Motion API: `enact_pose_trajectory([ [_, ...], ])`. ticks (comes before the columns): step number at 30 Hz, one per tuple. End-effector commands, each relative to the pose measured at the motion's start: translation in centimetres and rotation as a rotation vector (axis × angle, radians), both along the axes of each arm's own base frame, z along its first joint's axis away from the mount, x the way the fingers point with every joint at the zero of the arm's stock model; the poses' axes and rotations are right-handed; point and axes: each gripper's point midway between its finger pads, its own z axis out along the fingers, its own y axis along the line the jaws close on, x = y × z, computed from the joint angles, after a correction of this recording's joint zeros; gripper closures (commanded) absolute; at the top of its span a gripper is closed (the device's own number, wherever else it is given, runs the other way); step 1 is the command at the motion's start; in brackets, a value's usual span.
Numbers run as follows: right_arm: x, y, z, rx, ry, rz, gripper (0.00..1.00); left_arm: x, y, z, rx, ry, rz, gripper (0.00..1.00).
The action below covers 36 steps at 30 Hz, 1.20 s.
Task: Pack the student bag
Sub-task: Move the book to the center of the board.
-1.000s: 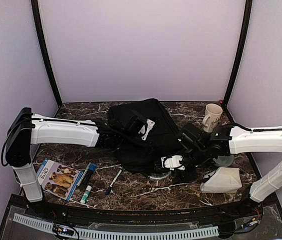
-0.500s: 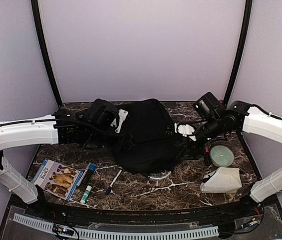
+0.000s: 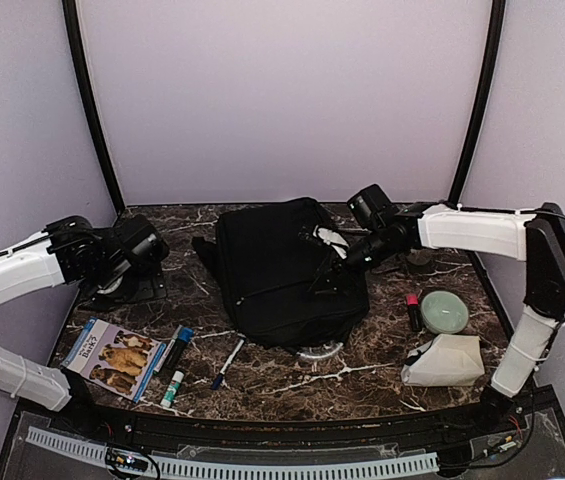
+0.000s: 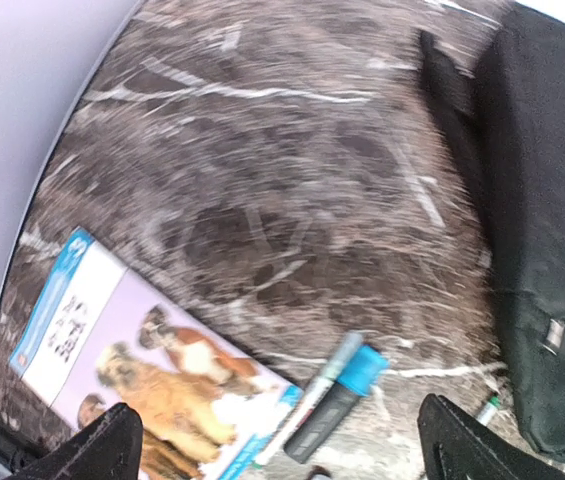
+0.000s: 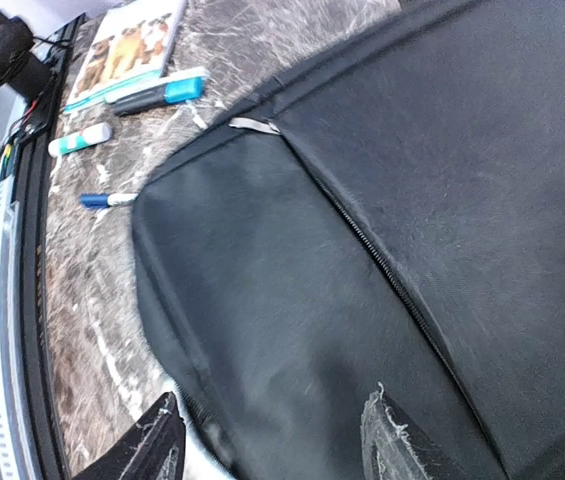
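Observation:
The student bag (image 3: 282, 270) lies flat in the middle of the table, a large black backpack with a zip seam (image 5: 382, 270) across it. My right gripper (image 3: 324, 270) hovers over the bag's right half. In the right wrist view its fingers (image 5: 402, 445) stand apart above the black fabric (image 5: 362, 200) with nothing between them. My left gripper (image 3: 120, 283) is at the far left of the table, away from the bag. In the left wrist view it (image 4: 287, 445) is wide open and empty above the marble, with the bag's edge (image 4: 552, 200) at the right.
A dog-cover book (image 3: 112, 357), two markers (image 3: 174, 347), a glue stick (image 3: 172, 388) and a blue pen (image 3: 227, 363) lie front left. At the right are a green bowl (image 3: 446, 311), a small red item (image 3: 413, 310) and a white crumpled bag (image 3: 447, 360).
My left arm has pulled back from the bag to the far left and its gripper has opened wide. My right arm has swung from the front right up over the bag.

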Motion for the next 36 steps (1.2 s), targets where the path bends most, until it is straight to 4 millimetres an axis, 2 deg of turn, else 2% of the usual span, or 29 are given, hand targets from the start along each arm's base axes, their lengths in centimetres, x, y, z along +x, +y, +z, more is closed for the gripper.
enact_pose_trajectory([
  [1,1.5,1.7,-1.5,0.044,0.091,-0.028,0.40,-3.1,5.3,-1.7,-0.054,0.019,0.254,0.01],
  [4,1.1,1.4,-3.1,0.024,0.121,-0.036,0.40,-4.5,7.5,-2.7,-0.115,0.004,0.364,0.01],
  [9,0.6,0.9,-3.6,0.014,0.126,-0.031,0.40,-5.7,10.3,-4.0,-0.152,-0.007,0.507,0.01],
  [19,-0.1,0.8,-4.2,0.004,0.152,-0.004,0.39,-8.3,12.7,-8.0,-0.194,0.061,0.718,0.01],
  [23,-0.4,0.6,-4.4,-0.007,0.161,0.007,0.39,-8.3,13.1,-9.5,-0.224,0.106,0.762,0.03],
  [30,-0.6,0.4,-4.8,-0.030,0.163,0.022,0.39,-9.8,13.0,-13.0,-0.284,0.233,0.905,0.03],
  [36,-0.6,-0.1,-5.3,-0.071,0.154,0.037,0.39,-9.8,12.2,-14.7,-0.342,0.262,0.934,0.04],
])
